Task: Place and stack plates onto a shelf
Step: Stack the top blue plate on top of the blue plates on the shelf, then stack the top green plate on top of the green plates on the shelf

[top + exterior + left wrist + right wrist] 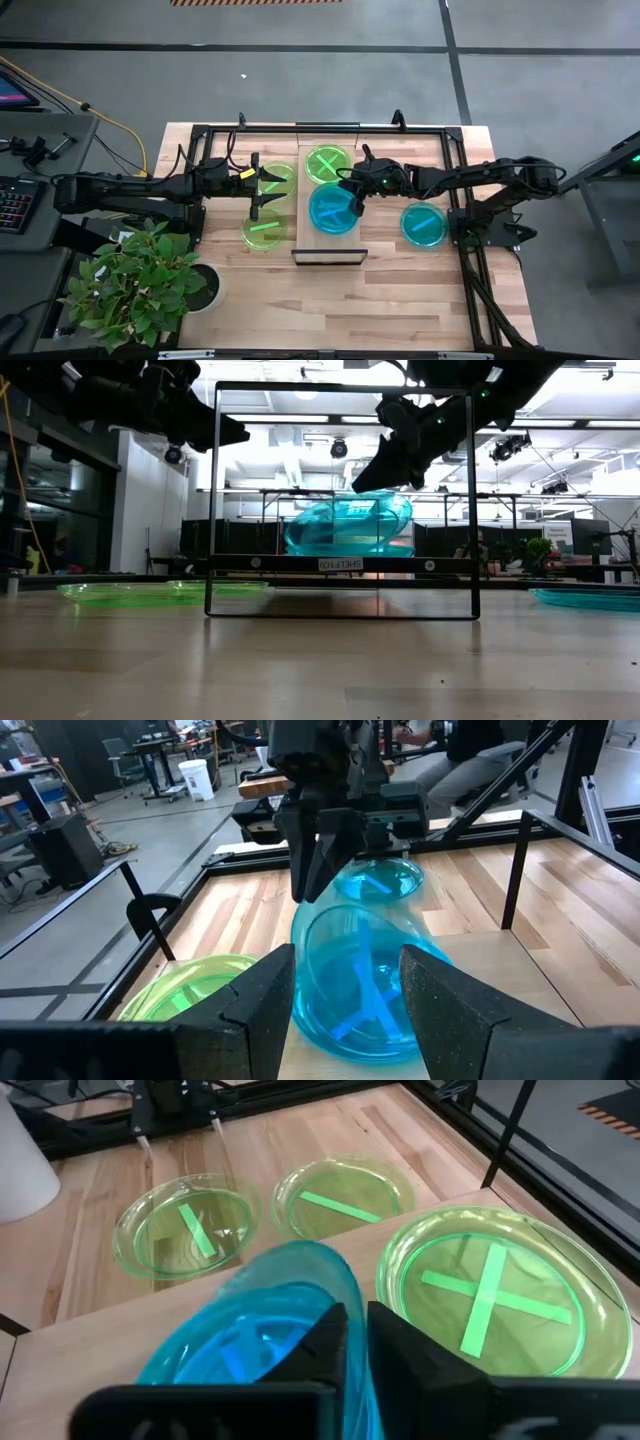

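A cyan plate [330, 210] sits tilted on a flat cyan plate on the near half of the shelf [303, 225], a light-wood board with dark end bars. My right gripper [357, 1320] is shut on it. A green plate with a crossed stripe [327, 163] lies flat on the shelf's far half. Two green plates [276, 180] [264, 231] lie flat on the table left of the shelf. My left gripper [255, 187] hovers open between them, touching nothing. Another cyan plate [424, 224] lies flat on the table right of the shelf. My right gripper pinches the cyan plate's raised rim [330, 1285] between its two fingers, on the side toward the table's right. The fingers [315, 860] come from above, slanting down. The plate stands tilted [350, 520], its lower edge [335, 550] on the flat cyan plate on the shelf.
A dark frame [455, 140] runs around the work area. A potted plant [140, 285] stands at the table's near left corner. Bare wood [330, 305] lies on the near side of the shelf. A keyboard [15, 205] sits on a side desk to the left.
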